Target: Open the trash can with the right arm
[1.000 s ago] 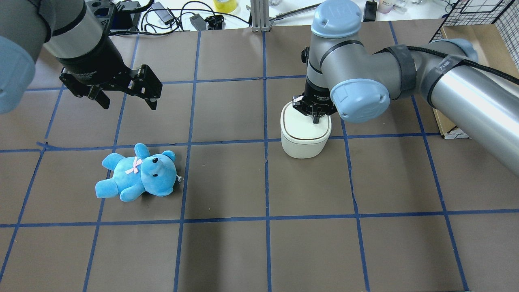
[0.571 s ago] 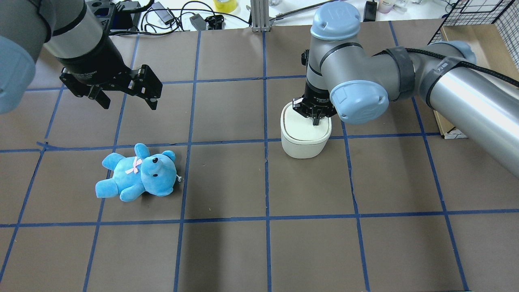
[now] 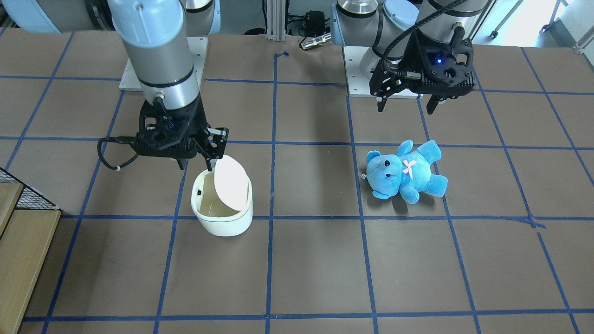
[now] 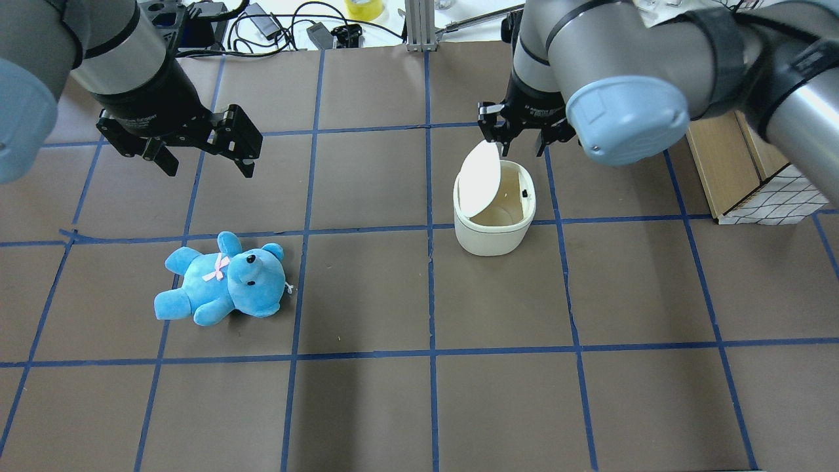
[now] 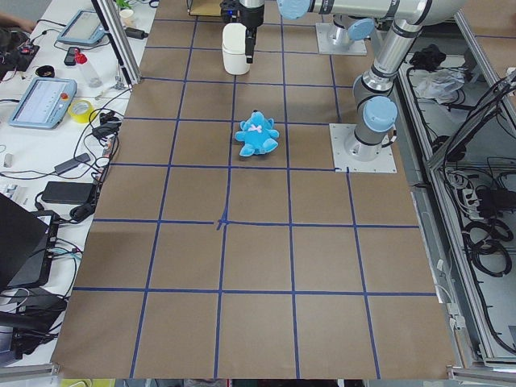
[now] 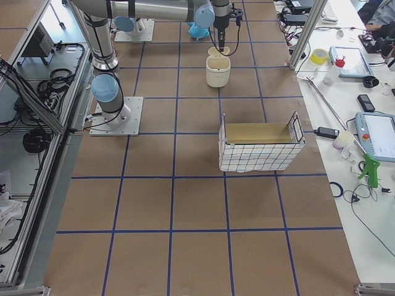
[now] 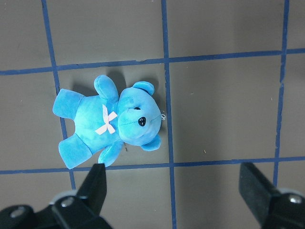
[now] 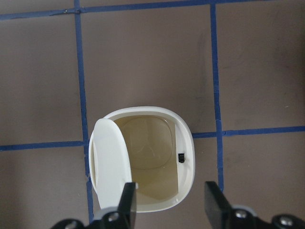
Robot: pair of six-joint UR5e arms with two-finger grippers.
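Trash can (image 4: 493, 229) a little right of the worktop's middle, somewhat toward the edge opposite the robot. Stands upright and open, lid (image 4: 480, 178) tipped up steeply on the side facing the worktop's left end, cream inside bare. Small black catch (image 4: 524, 193) on the inner wall across from the lid. Right gripper (image 4: 518, 141) at the end of the right arm (image 4: 616, 46). Hangs above the can, pointing down, jaws a moderate way apart and clasping nothing. One finger just beside the lid's raised edge; cannot tell whether touching. Left gripper (image 4: 210, 167) over the worktop's left half. Hovers spread wide, empty. Blue teddy bear (image 4: 223, 278) on that same half. Lies on its back, well apart from the can. Wire basket (image 6: 259, 148) toward the right end.
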